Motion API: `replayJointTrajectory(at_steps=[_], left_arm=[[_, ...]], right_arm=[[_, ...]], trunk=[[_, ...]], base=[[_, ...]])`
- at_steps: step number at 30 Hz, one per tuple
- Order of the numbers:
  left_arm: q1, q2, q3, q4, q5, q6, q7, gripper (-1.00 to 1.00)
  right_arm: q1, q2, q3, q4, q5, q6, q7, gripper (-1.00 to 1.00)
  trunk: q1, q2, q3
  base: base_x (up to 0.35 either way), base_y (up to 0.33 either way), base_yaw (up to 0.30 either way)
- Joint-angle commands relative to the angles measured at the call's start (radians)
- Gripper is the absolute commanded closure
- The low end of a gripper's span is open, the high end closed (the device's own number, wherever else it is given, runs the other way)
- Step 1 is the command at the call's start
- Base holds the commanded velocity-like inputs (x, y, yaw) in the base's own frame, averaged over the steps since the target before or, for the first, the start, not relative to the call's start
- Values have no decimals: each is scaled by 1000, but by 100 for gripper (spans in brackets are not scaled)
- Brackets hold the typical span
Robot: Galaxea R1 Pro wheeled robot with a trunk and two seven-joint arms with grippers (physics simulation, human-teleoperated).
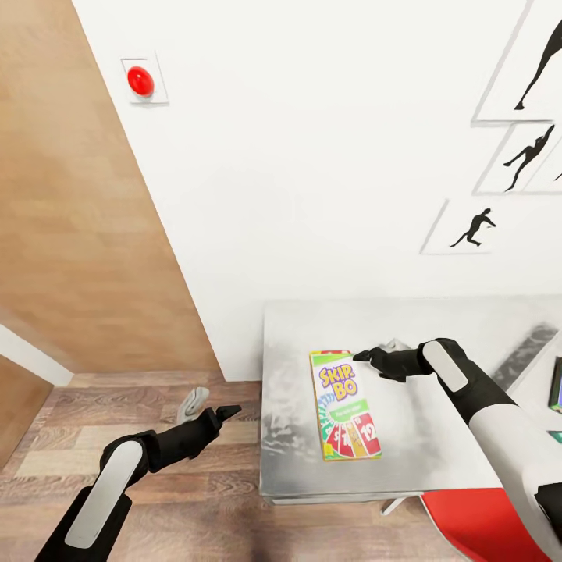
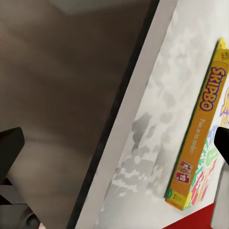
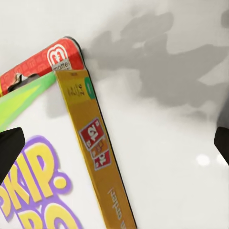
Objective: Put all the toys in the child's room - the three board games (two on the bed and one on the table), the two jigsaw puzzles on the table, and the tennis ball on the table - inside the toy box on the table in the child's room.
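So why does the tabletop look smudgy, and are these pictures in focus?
Head view: dark mottled patches on the table look like blotchy shading; the Skip-Bo box reads sharply. Left wrist view: softer, the floor blurred. Right wrist view: box lettering slightly fuzzy close up, with small bright glints on the tabletop.

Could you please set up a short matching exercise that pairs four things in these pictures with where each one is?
Things:
1. Skip-Bo box
2. left gripper
3. right gripper
4. red chair

Places:
A. over the wood floor, off the table's edge
B. lying flat on the table
C. tucked under the table's near edge
D. above the table, at the box's far corner

Pairs: 1-B, 2-A, 3-D, 4-C
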Motion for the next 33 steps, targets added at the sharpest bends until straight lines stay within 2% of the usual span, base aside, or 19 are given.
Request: replayJointTrajectory(at_steps=[1,10,33], left_arm=[[-1,1,-1,-1,10,1,10,-100],[-1,1,-1,-1,10,1,10,-100],[-1,1,-1,-2,11,1,10,-100]], right_arm=[[1,0,4,9,-12,0,-1,-100],[2,3,5,8,-13,0,3,-100],[2,11,5,7,-13,0,5,-100]], trunk=[[3,-1,-2],[3,-1,-1],[3,-1,9]], base=[[0,0,49],[0,0,158],[0,0,260]])
